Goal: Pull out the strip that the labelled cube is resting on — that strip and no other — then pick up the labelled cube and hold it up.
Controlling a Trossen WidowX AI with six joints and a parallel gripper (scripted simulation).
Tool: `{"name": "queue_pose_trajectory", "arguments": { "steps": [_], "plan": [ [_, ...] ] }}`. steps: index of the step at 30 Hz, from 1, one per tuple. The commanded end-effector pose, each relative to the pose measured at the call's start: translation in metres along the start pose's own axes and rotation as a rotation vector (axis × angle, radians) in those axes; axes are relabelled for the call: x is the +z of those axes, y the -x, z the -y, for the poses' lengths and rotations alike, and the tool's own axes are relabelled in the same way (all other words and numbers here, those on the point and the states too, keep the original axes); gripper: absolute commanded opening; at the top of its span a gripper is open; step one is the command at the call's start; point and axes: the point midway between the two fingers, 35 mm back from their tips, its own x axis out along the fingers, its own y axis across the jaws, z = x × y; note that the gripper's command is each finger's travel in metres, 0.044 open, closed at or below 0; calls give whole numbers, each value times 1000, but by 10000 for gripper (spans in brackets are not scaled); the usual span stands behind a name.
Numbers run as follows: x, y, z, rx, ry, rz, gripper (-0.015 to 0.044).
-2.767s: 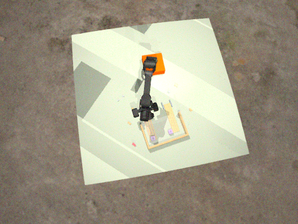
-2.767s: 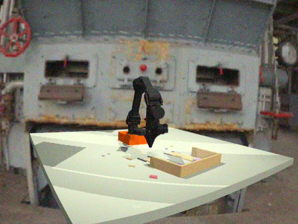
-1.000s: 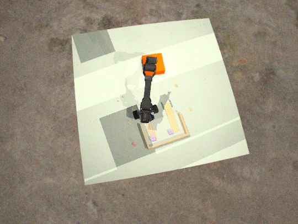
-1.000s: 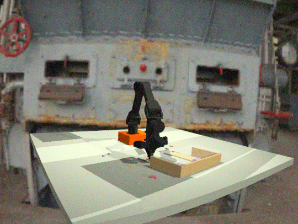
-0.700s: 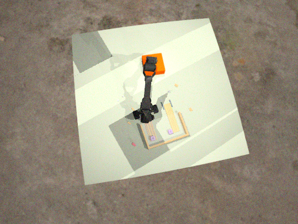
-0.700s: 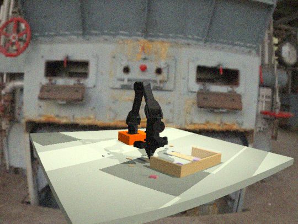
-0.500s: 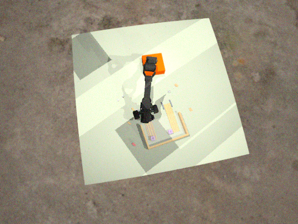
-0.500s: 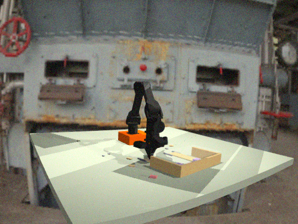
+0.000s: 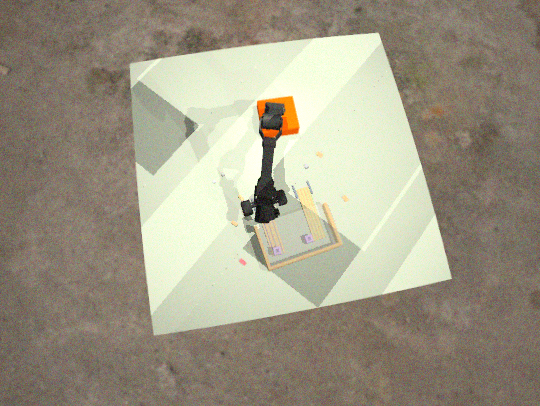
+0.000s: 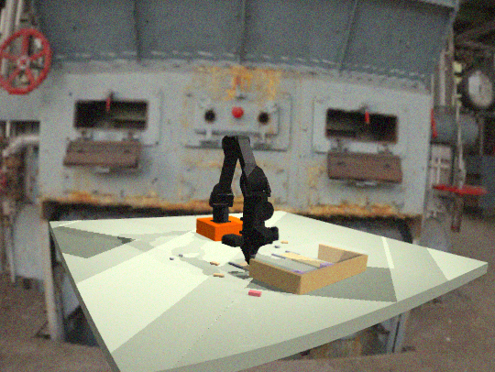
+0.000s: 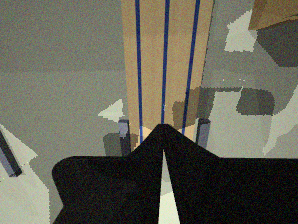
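My gripper (image 10: 248, 260) (image 11: 162, 128) is shut and empty, pointing down at the open side of the tray. In the wrist view its tips overlap the near end of a wooden strip (image 11: 152, 60) (image 9: 274, 234) with dark blue lines. Two short dark guides (image 11: 124, 134) (image 11: 203, 132) flank that end. A light purple cube (image 9: 277, 250) sits on this strip's far end. A second wooden strip (image 9: 311, 215) lies to the right in the top view, with another light purple cube (image 9: 309, 238) on its far end. The cubes' marks are too small to read. The height of the tips above the strip is unclear.
The three-sided wooden tray (image 9: 306, 256) (image 10: 275, 276) has walls around the strips. A red block (image 9: 242, 261) (image 10: 255, 293) and small orange blocks (image 9: 345, 198) (image 9: 234, 223) (image 9: 319, 154) lie outside it. Another pair of guides flanks the second strip. The orange base (image 9: 291, 115) stands behind.
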Motion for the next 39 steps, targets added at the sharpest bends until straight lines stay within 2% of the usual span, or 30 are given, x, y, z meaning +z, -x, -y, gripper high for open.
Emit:
{"name": "queue_pose_trajectory", "arguments": {
  "steps": [1,39],
  "plan": [
    [0,-2,0,3,-3,1,0],
    [-6,-6,0,2,-3,0,0]
  ]
}}
